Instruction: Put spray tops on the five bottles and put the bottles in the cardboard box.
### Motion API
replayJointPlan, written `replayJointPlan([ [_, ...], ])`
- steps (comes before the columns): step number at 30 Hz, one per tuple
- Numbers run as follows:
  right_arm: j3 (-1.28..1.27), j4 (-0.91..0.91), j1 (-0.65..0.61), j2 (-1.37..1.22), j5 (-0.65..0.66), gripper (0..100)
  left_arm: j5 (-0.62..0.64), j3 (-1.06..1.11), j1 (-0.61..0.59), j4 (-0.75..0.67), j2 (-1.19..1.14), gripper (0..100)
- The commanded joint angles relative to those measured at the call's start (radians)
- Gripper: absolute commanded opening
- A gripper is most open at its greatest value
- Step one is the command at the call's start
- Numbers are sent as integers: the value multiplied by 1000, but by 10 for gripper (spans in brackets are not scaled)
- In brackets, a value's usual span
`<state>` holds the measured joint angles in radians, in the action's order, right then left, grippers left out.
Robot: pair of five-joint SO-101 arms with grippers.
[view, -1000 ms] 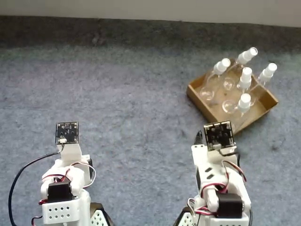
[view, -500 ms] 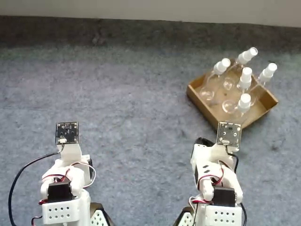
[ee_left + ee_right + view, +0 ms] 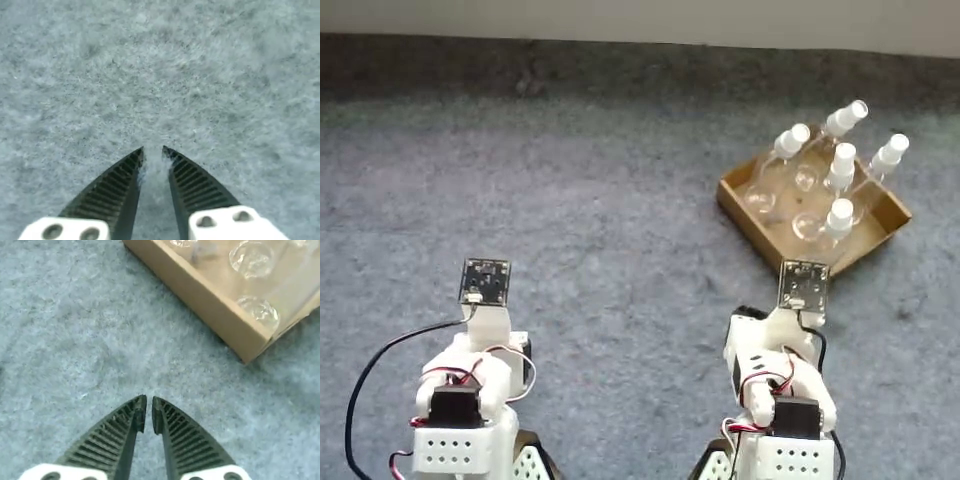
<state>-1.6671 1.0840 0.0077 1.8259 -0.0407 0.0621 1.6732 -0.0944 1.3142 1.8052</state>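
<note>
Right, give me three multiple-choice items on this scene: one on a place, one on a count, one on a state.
1. Where do the bottles stand?
A) in the cardboard box
B) between the two arms
C) in an end effector

2. How many bottles wear white spray tops?
A) two
B) five
C) eight

3. What does the right end effector hold?
A) a bottle
B) a spray top
C) nothing

Answers:
1 A, the high view shows all of them inside the box walls.
2 B, five white tops stick up from the box.
3 C, its fingers are shut over the carpet with nothing between them.
</note>
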Motion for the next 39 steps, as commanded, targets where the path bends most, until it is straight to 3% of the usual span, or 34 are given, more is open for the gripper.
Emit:
replayJointPlan([
  [1,-130,27,8,15,-8,5,12,22,71,5,4,5],
  [10,-130,170,-236,15,-8,5,11,22,71,5,7,5],
  [23,-125,168,-202,15,-3,5,11,22,71,5,7,5],
  [28,-125,168,-202,15,133,5,11,22,71,5,7,5],
  [34,-127,166,-200,13,87,5,11,22,73,5,7,5],
  [39,-127,166,-47,13,89,5,12,22,73,5,7,5],
])
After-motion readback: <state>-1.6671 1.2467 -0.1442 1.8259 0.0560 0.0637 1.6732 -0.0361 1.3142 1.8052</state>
